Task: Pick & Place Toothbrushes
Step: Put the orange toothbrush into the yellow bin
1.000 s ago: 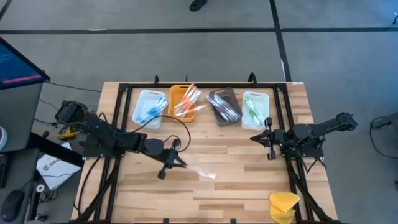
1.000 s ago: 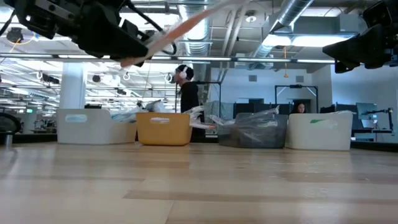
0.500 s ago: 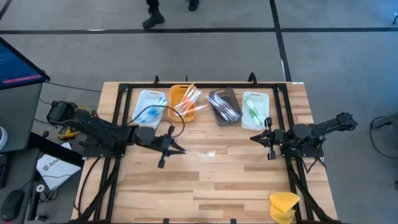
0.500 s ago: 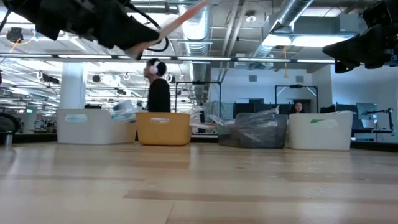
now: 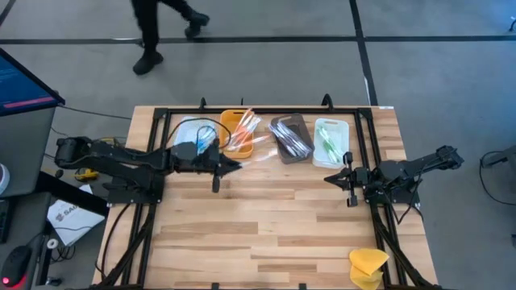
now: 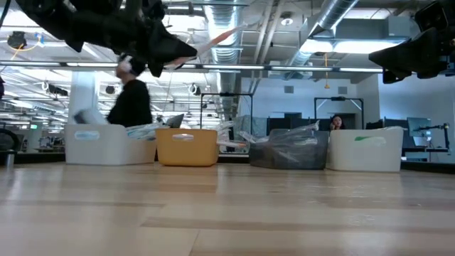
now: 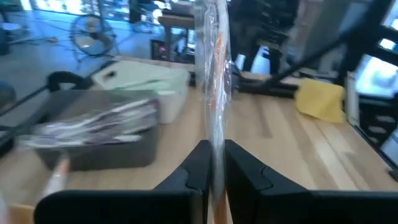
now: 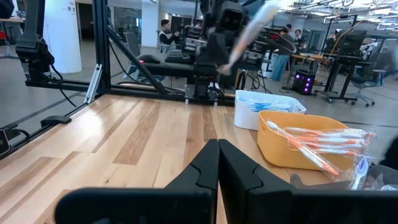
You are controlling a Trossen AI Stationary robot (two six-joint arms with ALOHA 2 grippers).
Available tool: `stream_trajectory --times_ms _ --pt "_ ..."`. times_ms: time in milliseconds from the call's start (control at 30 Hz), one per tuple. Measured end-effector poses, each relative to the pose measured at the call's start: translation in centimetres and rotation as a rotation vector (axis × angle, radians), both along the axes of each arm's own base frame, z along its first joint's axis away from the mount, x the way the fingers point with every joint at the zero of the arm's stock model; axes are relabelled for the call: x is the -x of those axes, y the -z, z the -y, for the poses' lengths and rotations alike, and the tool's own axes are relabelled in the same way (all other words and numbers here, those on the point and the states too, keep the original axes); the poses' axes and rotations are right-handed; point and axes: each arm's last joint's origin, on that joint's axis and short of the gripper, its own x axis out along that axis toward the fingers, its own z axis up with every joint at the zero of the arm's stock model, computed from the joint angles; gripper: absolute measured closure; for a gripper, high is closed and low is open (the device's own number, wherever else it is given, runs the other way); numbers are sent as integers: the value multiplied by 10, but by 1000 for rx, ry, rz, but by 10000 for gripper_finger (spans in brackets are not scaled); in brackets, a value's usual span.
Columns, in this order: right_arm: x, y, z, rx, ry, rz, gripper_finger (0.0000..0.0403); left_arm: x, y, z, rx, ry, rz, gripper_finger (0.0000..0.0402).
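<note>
An open-plan lab or tech office. Beyond the table (image 6: 227,213) run exposed ceiling ducts (image 6: 341,21), desks with monitors (image 8: 348,40), and people (image 6: 131,99) walking or sitting.

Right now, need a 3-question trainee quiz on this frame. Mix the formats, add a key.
1. True or false: the left gripper is shut on a wrapped toothbrush.
2. Which tray is the left gripper nearest? A) orange tray B) brown tray C) white tray with green toothbrushes
3. Fill in: the right gripper is ____ and holds nothing.

Key: 1 true. 2 A. 3 shut.
</note>
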Motion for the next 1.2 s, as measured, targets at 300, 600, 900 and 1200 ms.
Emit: stream_trajectory --times_ms 300,600,900,1200 --pt "0 0 0 0 0 0 403 4 -4 -33 42 -147 51 376" --pt "0 0 0 0 0 0 403 5 3 -55 99 -250 36 376" --pt "0 0 0 0 0 0 403 -6 19 -69 166 -297 57 376" --pt "0 0 0 0 0 0 403 -7 26 -84 226 -397 87 376"
